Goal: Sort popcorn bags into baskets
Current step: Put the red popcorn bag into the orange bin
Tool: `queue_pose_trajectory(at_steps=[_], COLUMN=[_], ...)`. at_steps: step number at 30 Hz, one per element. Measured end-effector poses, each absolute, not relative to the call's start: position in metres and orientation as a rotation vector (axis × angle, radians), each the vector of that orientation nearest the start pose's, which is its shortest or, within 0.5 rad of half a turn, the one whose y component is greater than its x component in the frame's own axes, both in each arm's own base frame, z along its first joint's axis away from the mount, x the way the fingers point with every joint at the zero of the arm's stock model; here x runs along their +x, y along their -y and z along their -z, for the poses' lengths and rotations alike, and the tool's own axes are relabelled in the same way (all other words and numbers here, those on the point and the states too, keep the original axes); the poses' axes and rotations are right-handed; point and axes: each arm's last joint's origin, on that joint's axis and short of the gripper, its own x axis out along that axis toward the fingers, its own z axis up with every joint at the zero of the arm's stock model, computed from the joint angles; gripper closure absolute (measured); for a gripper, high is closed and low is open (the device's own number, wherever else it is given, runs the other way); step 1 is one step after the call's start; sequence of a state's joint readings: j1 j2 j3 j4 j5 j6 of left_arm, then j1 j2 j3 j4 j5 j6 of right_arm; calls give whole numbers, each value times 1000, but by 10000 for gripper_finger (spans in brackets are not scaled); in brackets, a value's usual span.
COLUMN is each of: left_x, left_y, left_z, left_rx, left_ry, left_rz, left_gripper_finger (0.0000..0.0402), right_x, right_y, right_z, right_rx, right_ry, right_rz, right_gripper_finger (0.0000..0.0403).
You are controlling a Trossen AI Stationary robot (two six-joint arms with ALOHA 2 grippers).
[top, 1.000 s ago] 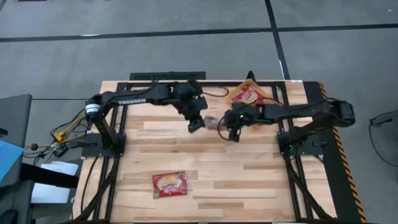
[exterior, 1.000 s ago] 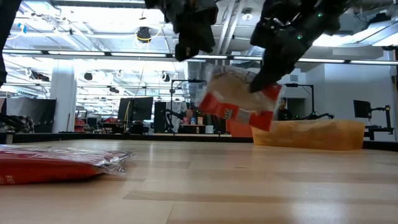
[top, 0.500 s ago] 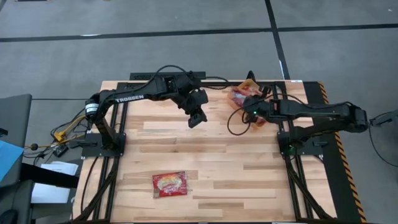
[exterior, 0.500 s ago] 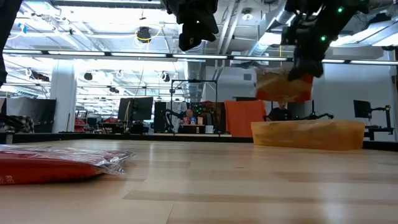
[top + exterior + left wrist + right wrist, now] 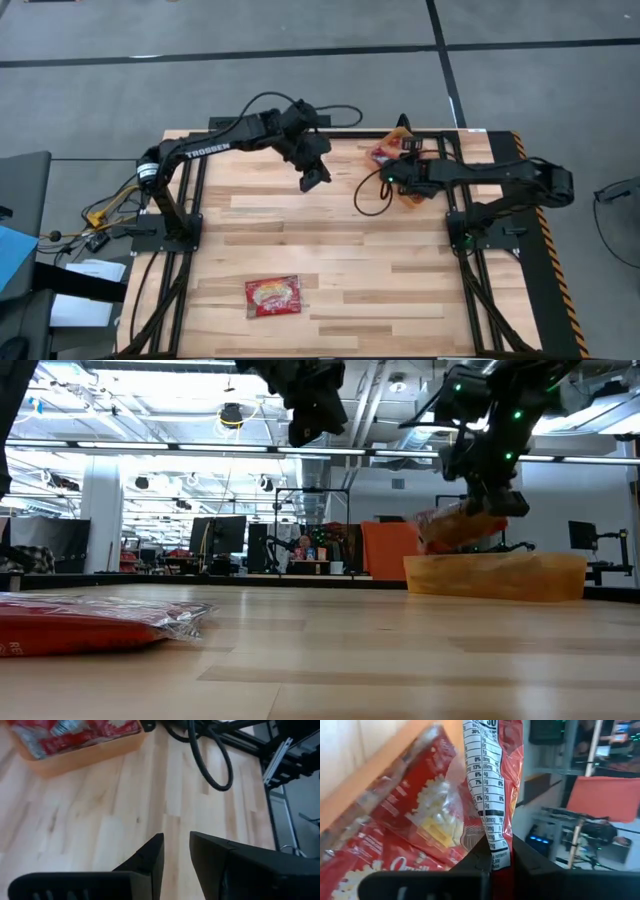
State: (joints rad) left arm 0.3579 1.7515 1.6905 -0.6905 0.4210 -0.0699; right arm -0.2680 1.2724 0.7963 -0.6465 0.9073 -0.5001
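Note:
My right gripper (image 5: 490, 500) is over the orange basket (image 5: 540, 578) at the table's far right and is shut on a red popcorn bag (image 5: 458, 526). The basket (image 5: 412, 197) holds more red packets (image 5: 415, 815), lying flat inside it. Another popcorn bag (image 5: 273, 296) lies flat on the table near the front edge and shows at the left of the low view (image 5: 90, 622). My left gripper (image 5: 315, 181) hangs above the table's far middle, left of the basket, slightly open (image 5: 176, 855) and holding nothing. My right gripper pinches the popcorn bag between its two fingers by the back fin with the white nutrition panel (image 5: 492, 837). The fingers (image 5: 525, 860) come from above, slanting down. The bag is tilted over the basket; whether its lower end touches the packets inside, I cannot tell.
A black cable (image 5: 368, 195) loops over the table beside the basket and also shows in the left wrist view (image 5: 210, 767). Black frame rails (image 5: 460, 215) run along the right side. Bare wood (image 5: 330, 250) lies between the arms and the front bag.
My right gripper has carried the bag, lifted clear, from the table's middle toward the far right, over the basket, then lowered it close to the basket's rim. My left gripper has drawn back a little toward the far edge.

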Motion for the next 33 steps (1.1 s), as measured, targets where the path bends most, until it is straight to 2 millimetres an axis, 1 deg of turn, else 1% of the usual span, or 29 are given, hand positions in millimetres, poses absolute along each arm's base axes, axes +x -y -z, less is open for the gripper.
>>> queue_pose_trajectory(at_steps=[5,10,13,18,22,26,29,33], left_x=[356,349,345,339,336,336,337,337], left_y=[-143,-159,-170,-184,-192,-195,-198,-204], left_z=[-343,-343,-344,-345,-346,-344,-337,-326], left_rx=[-309,-268,-255,-261,-253,-238,-266,-297], left_ry=[-701,-685,-673,-647,-632,-614,-598,-560], left_rz=[8,2,-20,-51,-67,-76,-93,-100], left_gripper_finger=[322,308,288,252,234,230,230,229], right_x=[215,218,216,208,199,198,199,197], right_y=[91,91,87,82,79,75,73,73], right_z=[-212,-215,-222,-233,-233,-230,-229,-232], right_rx=[-695,-704,-697,-633,-552,-428,-322,-235], right_ry=[-1380,-1344,-1295,-1234,-1249,-1222,-1173,-1128], right_rz=[692,703,717,762,798,753,770,794], right_gripper_finger=[347,317,284,214,168,159,166,173])
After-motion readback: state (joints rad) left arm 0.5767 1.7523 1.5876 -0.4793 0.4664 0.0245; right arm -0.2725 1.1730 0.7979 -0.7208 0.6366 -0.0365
